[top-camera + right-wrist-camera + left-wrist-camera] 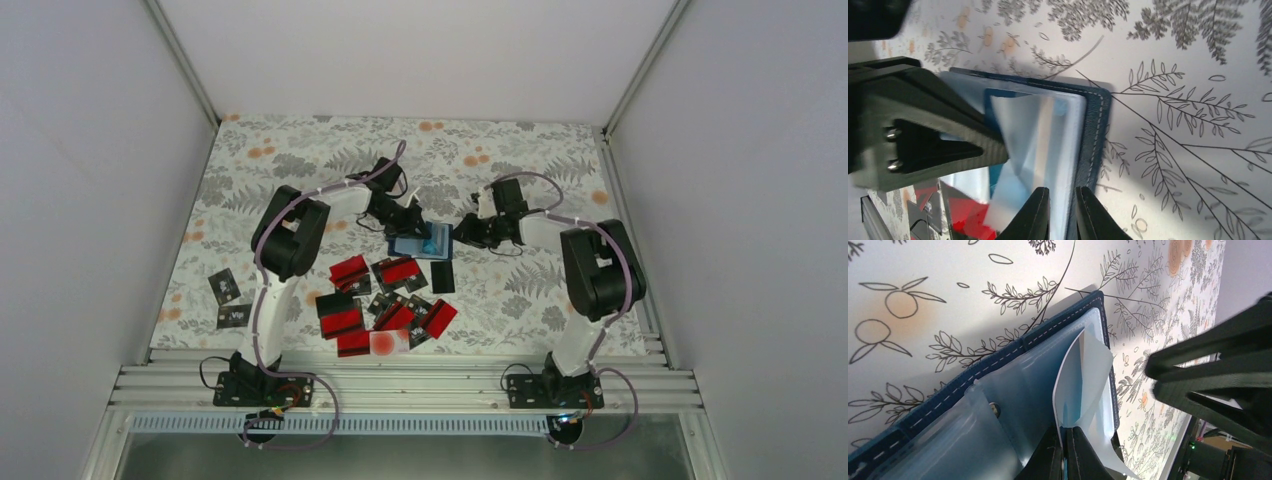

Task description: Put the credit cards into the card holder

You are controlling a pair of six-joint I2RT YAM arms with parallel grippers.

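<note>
The navy card holder (412, 247) lies open in the middle of the table, its clear sleeves (1023, 390) facing up. My left gripper (1064, 432) is shut on one clear flap curling among the sleeves. My right gripper (1063, 192) is empty above the holder's stitched edge (1095, 125), its jaws narrowly apart with the cover and sleeve edges below them. Several red and black credit cards (385, 300) lie scattered nearer the arm bases.
Two black cards (225, 288) lie apart at the left. A pale card with a red blot (388, 342) sits by the table's near edge (400, 352). The left gripper's body (913, 135) is close to my right fingers. White walls enclose the table.
</note>
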